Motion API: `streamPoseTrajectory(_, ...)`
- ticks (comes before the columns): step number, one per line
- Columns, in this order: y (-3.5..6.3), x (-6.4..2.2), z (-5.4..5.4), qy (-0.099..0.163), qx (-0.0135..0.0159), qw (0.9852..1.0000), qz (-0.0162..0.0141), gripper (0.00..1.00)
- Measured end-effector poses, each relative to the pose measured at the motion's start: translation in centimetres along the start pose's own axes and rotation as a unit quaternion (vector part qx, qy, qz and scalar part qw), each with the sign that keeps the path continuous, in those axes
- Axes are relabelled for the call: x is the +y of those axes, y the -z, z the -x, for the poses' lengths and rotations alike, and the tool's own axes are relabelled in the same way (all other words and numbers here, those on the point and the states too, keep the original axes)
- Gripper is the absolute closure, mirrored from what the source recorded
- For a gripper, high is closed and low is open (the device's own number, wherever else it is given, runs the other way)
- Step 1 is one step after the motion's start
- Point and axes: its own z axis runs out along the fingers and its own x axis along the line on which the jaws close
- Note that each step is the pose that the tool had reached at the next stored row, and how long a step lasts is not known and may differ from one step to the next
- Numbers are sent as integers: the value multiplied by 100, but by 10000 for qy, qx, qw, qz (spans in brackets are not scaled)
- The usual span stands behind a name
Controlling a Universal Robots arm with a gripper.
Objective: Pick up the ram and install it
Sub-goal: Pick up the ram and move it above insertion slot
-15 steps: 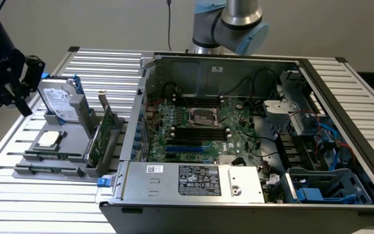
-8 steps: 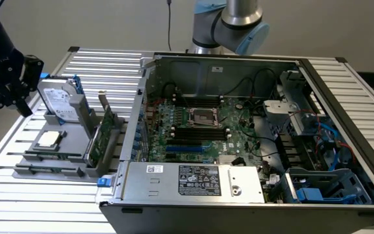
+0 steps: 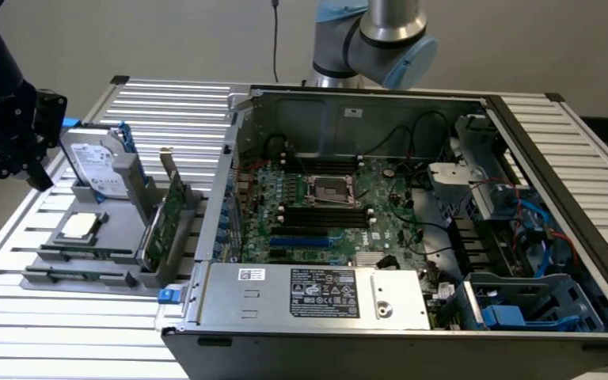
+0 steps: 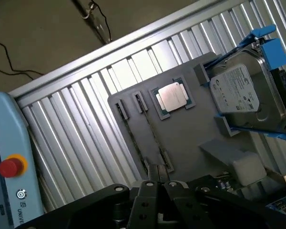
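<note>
Evidently nothing is done yet: the ram (image 3: 82,254) stands on edge in its grey holder (image 4: 190,133) on the counter (image 4: 86,124), and the black slots (image 3: 325,214) in the open computer (image 3: 389,119) look unfilled. The fingers (image 4: 148,187) hover over one end of the holder, pressed together, gripping nothing. Only "UNIVE" on the blue pendant (image 4: 9,157) can be read; the hard drive (image 4: 243,93) label is too small.
</note>
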Motion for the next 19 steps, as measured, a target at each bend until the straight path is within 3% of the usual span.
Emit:
streamPoseTrajectory(4,-5,0,0,359,17,9994,-3,89)
streamPoseTrajectory(7,-9,0,0,636,29,9980,-6,89)
streamPoseTrajectory(11,-12,0,0,992,45,9951,-10,89)
streamPoseTrajectory(15,-13,3,-3,1319,61,9912,-12,89)
streamPoseTrajectory(18,-14,5,-4,1333,62,9911,-13,88)
streamPoseTrajectory(19,-13,5,-4,1333,62,9911,-13,83)
